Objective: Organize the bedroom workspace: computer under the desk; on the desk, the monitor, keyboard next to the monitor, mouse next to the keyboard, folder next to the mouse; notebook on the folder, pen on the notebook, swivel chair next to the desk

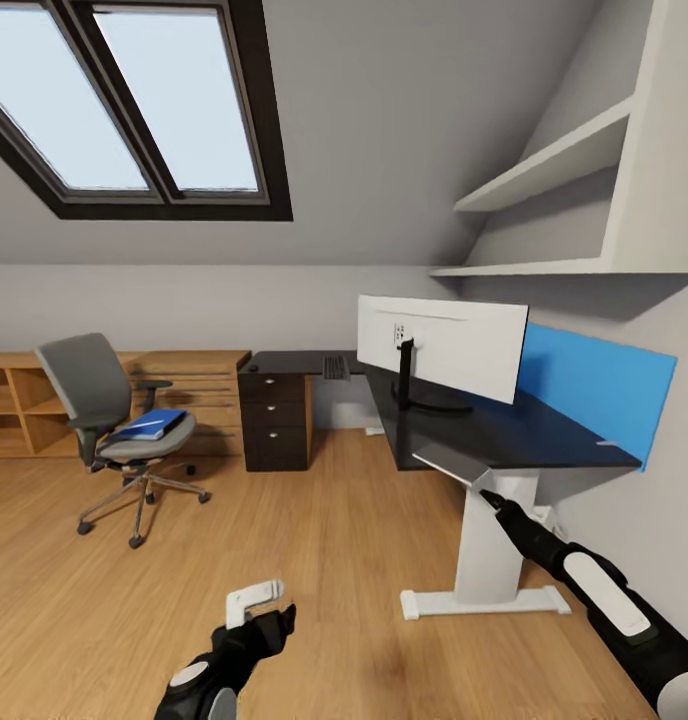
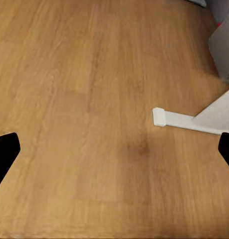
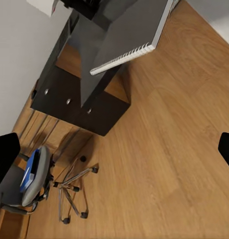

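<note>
notebook (image 1: 452, 461) pokes off the desk's (image 1: 544, 440) near corner, just beyond your right gripper (image 1: 490, 492), whose fingers are spread wide and hold nothing. your left gripper (image 1: 256, 600) hangs open over the floor. further off, the folder (image 1: 150, 424) lies on the swivel chair (image 1: 104, 410), so i'd say stacking must wait.

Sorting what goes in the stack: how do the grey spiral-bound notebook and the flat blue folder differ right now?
The grey spiral-bound notebook overhangs the near edge of the glossy black desk; the flat blue folder lies on the grey swivel chair's seat. The notebook has a wire-bound edge; the folder shows none. Both are thin and flat.
</note>
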Controlling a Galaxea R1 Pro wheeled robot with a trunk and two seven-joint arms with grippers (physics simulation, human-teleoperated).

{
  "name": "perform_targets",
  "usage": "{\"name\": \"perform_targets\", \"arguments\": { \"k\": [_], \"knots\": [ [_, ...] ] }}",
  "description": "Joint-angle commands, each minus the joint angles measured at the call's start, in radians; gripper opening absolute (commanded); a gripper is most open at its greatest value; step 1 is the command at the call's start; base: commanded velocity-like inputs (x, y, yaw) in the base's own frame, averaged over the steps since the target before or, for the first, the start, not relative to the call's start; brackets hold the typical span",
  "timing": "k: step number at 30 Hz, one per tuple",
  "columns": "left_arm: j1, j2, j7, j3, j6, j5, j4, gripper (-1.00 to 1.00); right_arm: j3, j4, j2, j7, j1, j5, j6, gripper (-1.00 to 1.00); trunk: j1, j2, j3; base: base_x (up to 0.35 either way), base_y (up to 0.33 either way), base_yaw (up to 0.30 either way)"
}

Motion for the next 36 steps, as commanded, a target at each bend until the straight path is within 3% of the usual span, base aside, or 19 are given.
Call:
{"name": "perform_targets", "arguments": {
  "k": [1, 17, 21, 27, 36],
  "knots": [
    [0.0, 0.0, 0.008, -0.003, 0.038, 0.02, 0.019, 1.0, 0.003, 0.002, -0.002, 0.004, -0.001, -0.006, 0.0, 1.0, 0.004, -0.008, -0.004, 0.0, 0.0, 0.0],
    [0.0, 0.003, 0.011, -0.007, 0.065, 0.03, 0.063, 1.0, 0.001, 0.003, -0.014, 0.026, -0.001, 0.012, -0.001, 1.0, 0.065, -0.12, -0.054, 0.0, 0.0, 0.0],
    [0.0, 0.003, 0.011, -0.006, 0.066, 0.031, 0.064, 1.0, 0.001, 0.003, -0.028, 0.085, -0.001, 0.013, -0.001, 1.0, 0.081, -0.148, -0.067, 0.0, 0.0, 0.0],
    [0.0, 0.003, 0.012, -0.007, 0.066, 0.031, 0.065, 1.0, 0.001, 0.003, -0.029, 0.104, -0.001, 0.013, -0.004, 1.0, 0.104, -0.19, -0.086, 0.0, 0.0, 0.0],
    [0.0, 0.004, 0.012, -0.006, 0.066, 0.031, 0.066, 1.0, 0.001, 0.026, -0.023, 0.099, -0.001, 0.008, -0.099, 1.0, 0.119, -0.218, -0.098, 0.0, 0.0, 0.0]
  ]
}}
